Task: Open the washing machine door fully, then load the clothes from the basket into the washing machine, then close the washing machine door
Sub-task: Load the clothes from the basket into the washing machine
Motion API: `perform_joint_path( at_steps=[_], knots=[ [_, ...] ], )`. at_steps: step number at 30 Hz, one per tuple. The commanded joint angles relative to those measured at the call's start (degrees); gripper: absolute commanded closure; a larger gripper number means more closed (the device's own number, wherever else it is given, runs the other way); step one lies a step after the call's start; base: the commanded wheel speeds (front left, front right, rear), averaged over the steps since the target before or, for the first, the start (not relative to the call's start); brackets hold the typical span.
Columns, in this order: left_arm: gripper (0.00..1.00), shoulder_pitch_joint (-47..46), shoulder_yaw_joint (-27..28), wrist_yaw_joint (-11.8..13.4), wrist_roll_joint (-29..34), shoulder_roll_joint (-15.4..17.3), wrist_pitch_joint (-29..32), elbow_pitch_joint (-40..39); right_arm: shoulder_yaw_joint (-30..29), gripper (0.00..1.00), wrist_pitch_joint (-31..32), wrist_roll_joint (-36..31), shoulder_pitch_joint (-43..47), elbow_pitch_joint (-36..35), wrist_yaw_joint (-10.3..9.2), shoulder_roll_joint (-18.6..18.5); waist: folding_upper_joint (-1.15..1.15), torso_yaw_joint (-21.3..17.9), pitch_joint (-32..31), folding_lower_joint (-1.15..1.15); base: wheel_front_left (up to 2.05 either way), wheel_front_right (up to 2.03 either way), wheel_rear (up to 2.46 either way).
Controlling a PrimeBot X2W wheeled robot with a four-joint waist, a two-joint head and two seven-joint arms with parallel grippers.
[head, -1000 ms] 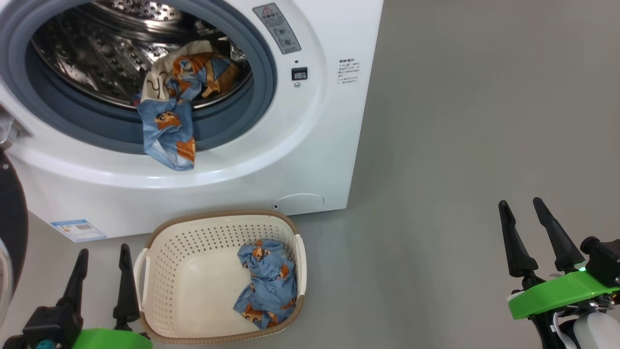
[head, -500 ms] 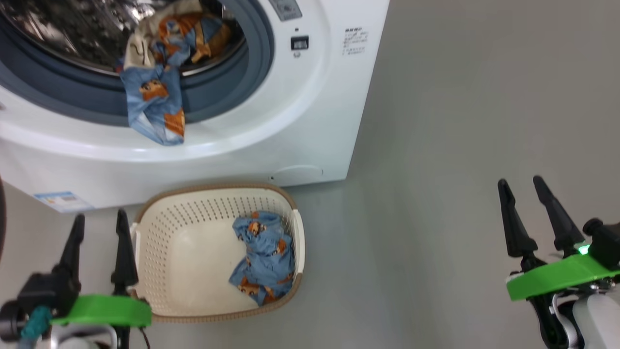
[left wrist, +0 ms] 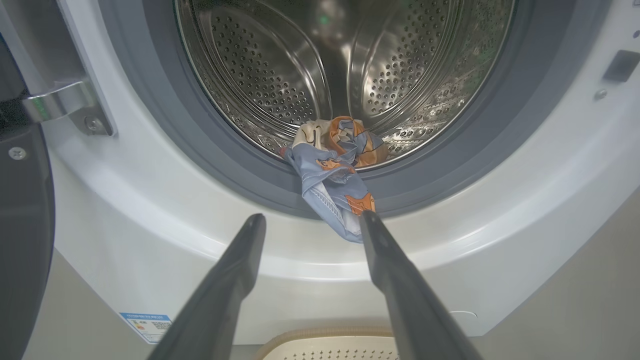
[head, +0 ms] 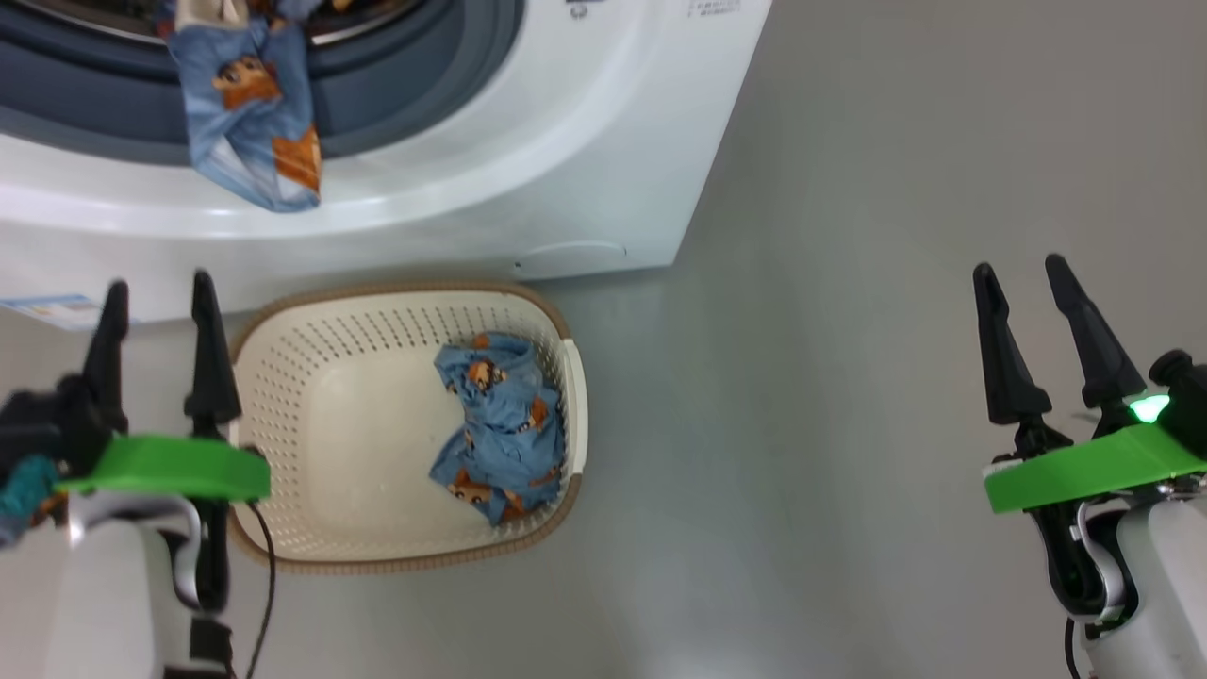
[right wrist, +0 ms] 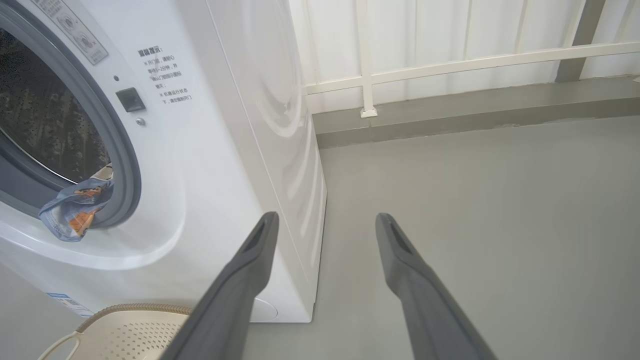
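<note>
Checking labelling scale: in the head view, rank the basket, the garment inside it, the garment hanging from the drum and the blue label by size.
1. basket
2-3. garment in the basket and hanging garment: alike, hanging one cut off at top, unranked
4. blue label

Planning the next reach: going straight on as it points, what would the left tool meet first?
The left tool would probably meet the white front lip of the washing machine below the opening, beside the hanging blue garment; depth is unclear.

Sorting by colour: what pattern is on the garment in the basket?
The garment: light blue, orange-brown bear prints; best in head view.
</note>
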Motion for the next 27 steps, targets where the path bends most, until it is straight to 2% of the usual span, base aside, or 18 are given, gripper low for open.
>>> perform_joint_path(
  at_steps=[1,13,27],
  knots=[
    [0.00,-1.48,1.54,-0.40,-0.18,2.15,-0.32,-0.23,1.18,0.00,-0.46,-0.92,-0.66,-1.57,0.25,-0.81,0.00,-0.42,2.25,-0.01,0.00,0.00,0.00],
    [0.00,-12.90,0.15,-1.06,0.05,4.90,-0.32,9.54,2.24,0.00,-0.46,-0.65,-3.87,-2.20,0.25,-0.37,0.00,-2.26,7.84,-0.01,0.00,0.00,0.00],
    [0.00,-20.76,0.56,-1.26,-0.44,7.42,-0.32,17.78,3.14,0.00,-0.46,-0.47,-5.37,-2.34,0.25,0.90,0.00,-5.11,10.47,-0.01,0.00,0.00,0.00]
  ],
)
